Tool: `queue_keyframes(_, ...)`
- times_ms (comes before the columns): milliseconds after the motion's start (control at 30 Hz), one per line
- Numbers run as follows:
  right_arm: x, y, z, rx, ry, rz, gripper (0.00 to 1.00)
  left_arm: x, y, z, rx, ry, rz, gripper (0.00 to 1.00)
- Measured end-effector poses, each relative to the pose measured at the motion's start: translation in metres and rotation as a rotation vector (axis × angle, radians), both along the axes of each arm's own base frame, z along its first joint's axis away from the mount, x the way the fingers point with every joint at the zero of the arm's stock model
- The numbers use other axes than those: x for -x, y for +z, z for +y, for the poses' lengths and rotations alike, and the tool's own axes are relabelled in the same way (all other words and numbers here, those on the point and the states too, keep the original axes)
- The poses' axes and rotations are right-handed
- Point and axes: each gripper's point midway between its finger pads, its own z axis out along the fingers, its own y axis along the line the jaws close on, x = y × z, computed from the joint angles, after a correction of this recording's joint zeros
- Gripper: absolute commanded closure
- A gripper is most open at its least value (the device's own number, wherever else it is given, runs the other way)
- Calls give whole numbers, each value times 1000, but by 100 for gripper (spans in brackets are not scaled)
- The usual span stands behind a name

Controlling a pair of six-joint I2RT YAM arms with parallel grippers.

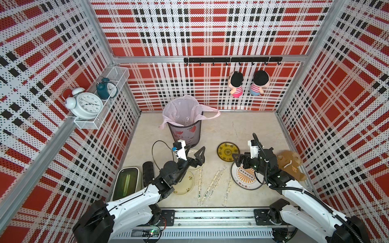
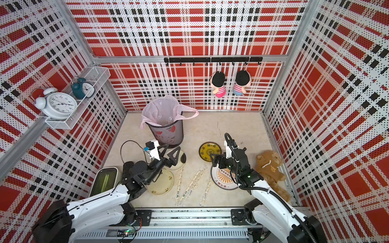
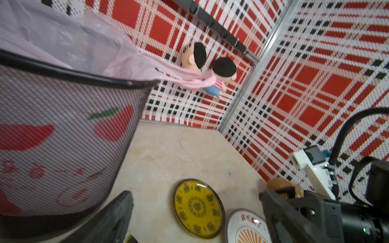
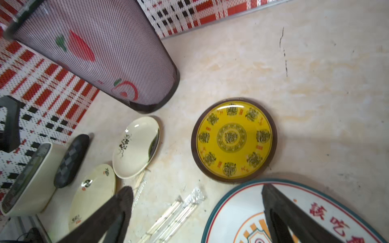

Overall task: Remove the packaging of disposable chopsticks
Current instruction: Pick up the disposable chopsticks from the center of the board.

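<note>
Several pairs of disposable chopsticks (image 1: 213, 185) lie side by side on the tabletop near its front edge, each still inside its clear packaging (image 4: 174, 212) with green print. One more sleeved pair (image 1: 200, 181) rests with its far end against a cream plate (image 1: 194, 152). My left gripper (image 1: 193, 156) hangs open and empty above that plate, beside the bin. My right gripper (image 1: 242, 161) is open and empty over the rim of a white plate with an orange design (image 1: 242, 178), to the right of the sleeves. In the right wrist view the sleeves lie between the fingers (image 4: 117, 210).
A mesh bin with a pink bag (image 1: 185, 130) stands at the back left. A yellow plate (image 1: 228, 152), a second cream plate (image 1: 185, 186), a cream box (image 1: 126, 183), a dark oval object (image 1: 148, 171) and a brown plush bear (image 1: 291, 165) surround the chopsticks.
</note>
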Motion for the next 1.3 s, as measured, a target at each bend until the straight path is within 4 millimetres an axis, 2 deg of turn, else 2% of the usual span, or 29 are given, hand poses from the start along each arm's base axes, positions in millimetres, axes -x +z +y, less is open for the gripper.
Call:
queue_keyframes(133,26,-4,18,24,47,24,12,14,-21,-23,-64,-66,53,2)
queue_keyframes(200,38,-7,26,31,70,40,15,20,-26,-30,-62,-100,70,2)
queue_keyframes(333,59,-25,37,78,93,107,21,25,-29,-31,-36,-114,98,2)
queue_keyframes(467,82,-40,56,114,144,149,22,28,-38,-31,-43,-122,132,2)
queue_keyframes(600,103,-70,64,210,167,222,29,32,-53,-33,-59,-142,169,2)
queue_keyframes(767,106,-87,63,244,134,266,44,35,-64,-36,-73,-156,195,1)
queue_keyframes(1033,110,-97,65,229,115,300,48,35,-69,-37,-80,-160,205,2)
queue_keyframes(1200,111,-114,61,267,82,346,48,37,-73,-34,-84,-153,208,2)
queue_keyframes(1300,112,-125,57,297,61,371,52,37,-75,-33,-87,-149,210,2)
